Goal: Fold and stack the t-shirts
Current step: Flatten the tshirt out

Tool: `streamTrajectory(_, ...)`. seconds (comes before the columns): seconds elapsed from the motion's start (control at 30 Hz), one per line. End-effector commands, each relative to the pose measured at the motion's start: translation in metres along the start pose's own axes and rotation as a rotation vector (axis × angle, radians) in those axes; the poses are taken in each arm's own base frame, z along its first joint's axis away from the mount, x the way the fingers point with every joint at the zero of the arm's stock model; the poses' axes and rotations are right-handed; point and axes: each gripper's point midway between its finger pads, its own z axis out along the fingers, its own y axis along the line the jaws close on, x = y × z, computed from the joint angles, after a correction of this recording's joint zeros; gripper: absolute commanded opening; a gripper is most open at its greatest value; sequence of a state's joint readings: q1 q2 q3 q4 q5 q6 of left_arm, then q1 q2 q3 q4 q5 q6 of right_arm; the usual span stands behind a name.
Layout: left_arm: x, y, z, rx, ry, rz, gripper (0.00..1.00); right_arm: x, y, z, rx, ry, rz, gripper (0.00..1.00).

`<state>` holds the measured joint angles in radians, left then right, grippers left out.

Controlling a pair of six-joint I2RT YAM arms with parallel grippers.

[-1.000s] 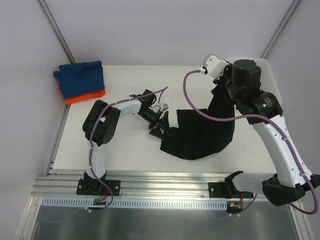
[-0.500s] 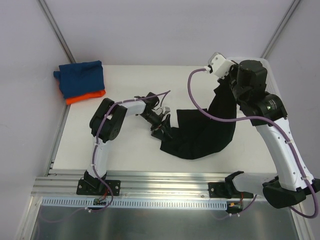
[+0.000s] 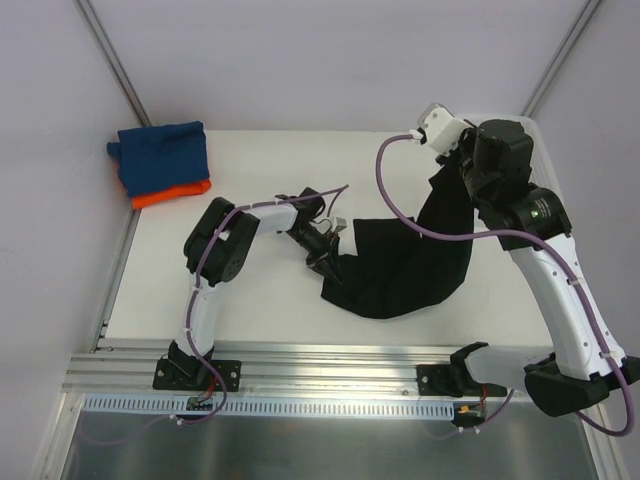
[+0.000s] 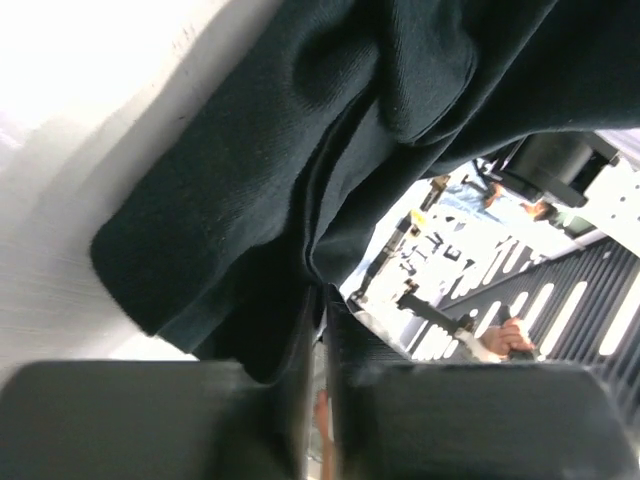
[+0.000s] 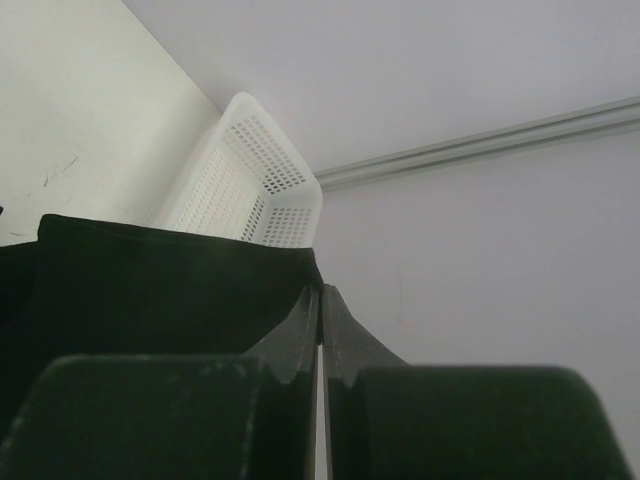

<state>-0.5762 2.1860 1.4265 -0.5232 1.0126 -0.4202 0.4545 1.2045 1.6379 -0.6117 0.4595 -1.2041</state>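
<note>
The black t-shirt lies partly on the table and partly lifted at its right side. My left gripper is shut on its left edge, low over the table; in the left wrist view the dark cloth runs into the closed jaws of that gripper. My right gripper is raised at the back right, shut on the shirt's upper edge, which hangs from the gripper. The blue t-shirt lies folded on the orange t-shirt at the back left.
A white mesh basket stands at the back right behind my right arm, also showing as the basket in the right wrist view. Grey walls enclose the white table. An aluminium rail runs along the near edge.
My left gripper has closed on the black shirt's left edge after reaching a little to the right. The right arm shifted slightly right, still holding the shirt up.
</note>
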Motion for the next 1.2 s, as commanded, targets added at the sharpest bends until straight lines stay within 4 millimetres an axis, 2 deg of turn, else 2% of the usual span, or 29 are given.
streamTrajectory(0.0, 0.001, -0.021, -0.013, 0.03, -0.02, 0.066, 0.02, -0.008, -0.022, -0.003, 0.077, -0.031, 0.052, 0.0)
streamTrajectory(0.1, -0.004, -0.028, -0.031, 0.039, -0.07, 0.088, 0.0, -0.01, -0.029, -0.003, 0.097, -0.031, 0.058, 0.0)
streamTrajectory(0.23, -0.016, -0.037, -0.072, 0.055, -0.178, 0.107, 0.0, -0.013, -0.037, -0.001, 0.116, -0.027, 0.065, 0.0)
streamTrajectory(0.3, -0.026, -0.034, -0.099, 0.056, -0.247, 0.092, 0.0, -0.014, -0.044, -0.002, 0.133, -0.029, 0.069, 0.0)
streamTrajectory(0.33, -0.027, -0.04, -0.114, 0.06, -0.286, 0.109, 0.0, -0.014, -0.047, -0.001, 0.141, -0.027, 0.072, 0.0)
streamTrajectory(0.37, -0.036, -0.036, -0.137, 0.058, -0.347, 0.111, 0.0, -0.014, -0.05, -0.001, 0.151, -0.023, 0.071, 0.01)
streamTrajectory(0.47, -0.039, -0.042, -0.181, 0.022, -0.463, 0.157, 0.0, -0.014, -0.058, 0.0, 0.17, -0.016, 0.077, 0.01)
streamTrajectory(0.5, -0.041, -0.037, -0.2, 0.014, -0.509, 0.149, 0.0, -0.013, -0.06, 0.0, 0.176, -0.012, 0.078, 0.01)
streamTrajectory(0.6, -0.037, -0.047, -0.24, -0.011, -0.615, 0.192, 0.0, -0.009, -0.067, 0.002, 0.2, 0.008, 0.085, 0.0)
streamTrajectory(0.63, -0.035, -0.049, -0.261, -0.027, -0.675, 0.207, 0.0, -0.006, -0.071, 0.003, 0.212, 0.017, 0.088, 0.01)
streamTrajectory(0.73, -0.03, -0.053, -0.307, -0.078, -0.811, 0.234, 0.0, -0.003, -0.075, 0.002, 0.227, 0.027, 0.102, 0.0)
streamTrajectory(0.87, -0.019, -0.056, -0.352, -0.139, -0.953, 0.243, 0.0, 0.0, -0.075, 0.002, 0.236, 0.035, 0.14, 0.0)
streamTrajectory(0.93, -0.014, -0.064, -0.368, -0.158, -1.005, 0.268, 0.0, -0.005, -0.081, 0.003, 0.259, 0.017, 0.16, 0.0)
streamTrajectory(1.0, -0.011, -0.08, -0.395, -0.203, -1.081, 0.333, 0.0, -0.014, -0.096, -0.001, 0.291, -0.008, 0.186, 0.0)
streamTrajectory(1.03, -0.009, -0.089, -0.405, -0.221, -1.113, 0.365, 0.0, -0.018, -0.097, 0.005, 0.287, -0.011, 0.193, 0.0)
streamTrajectory(1.1, -0.002, -0.115, -0.431, -0.294, -1.192, 0.477, 0.0, -0.03, -0.115, -0.006, 0.315, -0.061, 0.254, 0.0)
streamTrajectory(1.17, 0.007, -0.138, -0.448, -0.328, -1.249, 0.551, 0.0, -0.035, -0.118, -0.004, 0.312, -0.067, 0.292, 0.0)
